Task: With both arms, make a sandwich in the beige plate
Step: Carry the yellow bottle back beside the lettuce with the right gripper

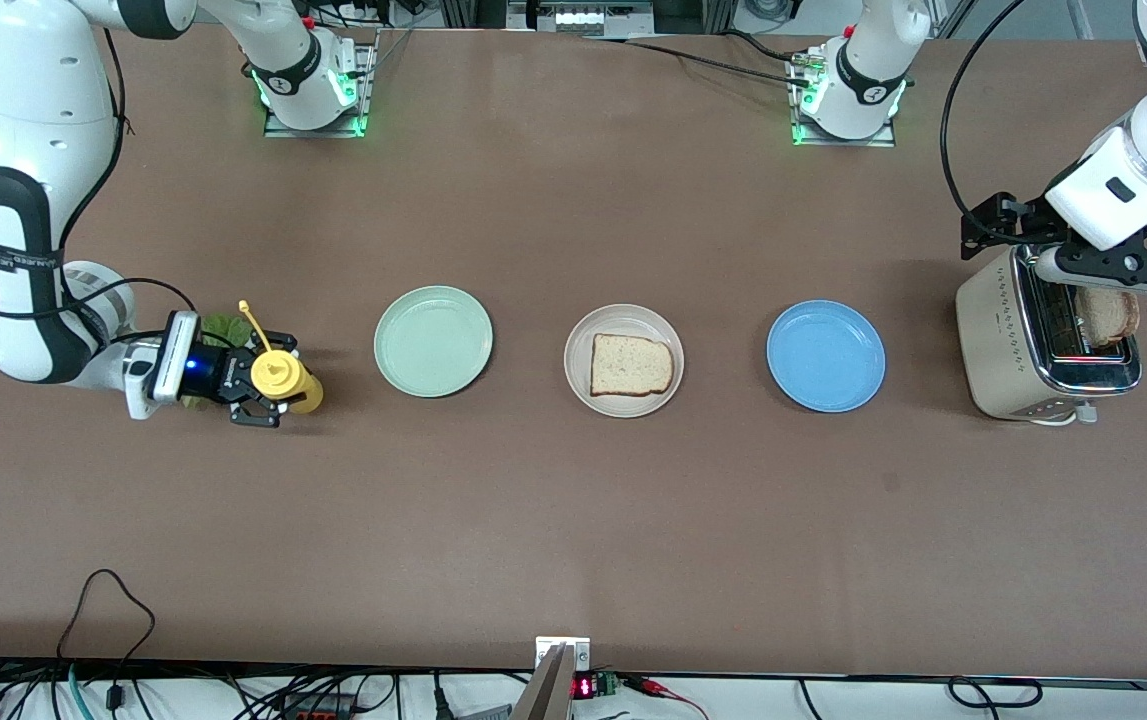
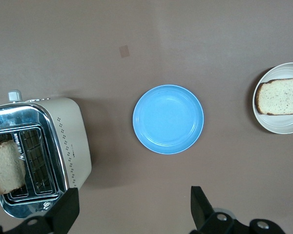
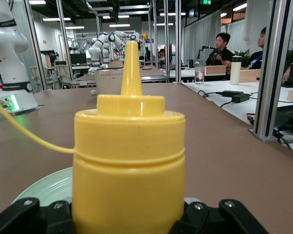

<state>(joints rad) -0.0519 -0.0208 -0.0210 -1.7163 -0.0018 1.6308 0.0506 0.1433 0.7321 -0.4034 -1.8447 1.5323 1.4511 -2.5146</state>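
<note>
Two views — front and right wrist — show right gripper (image 3: pixel 129 214) clamping yellow bottle (image 3: pixel 129 156).

A mint green plate (image 1: pixel 433 341) and a blue plate (image 1: pixel 826 356) are lying well apart on the brown worktop (image 1: pixel 573 520), the green one toward the right arm's end and the blue one toward the left arm's end. A cream-and-chrome toaster (image 1: pixel 1023 345) is standing at the left arm's end of the worktop, with one slice of bread (image 1: pixel 1109 314) sticking up out of its slot. A yellow squeeze bottle (image 1: pixel 285 378) (its cap hanging off on a thin strap) is held in the right gripper near the green plate, just beside a green leaf (image 1: pixel 223 328).
</note>
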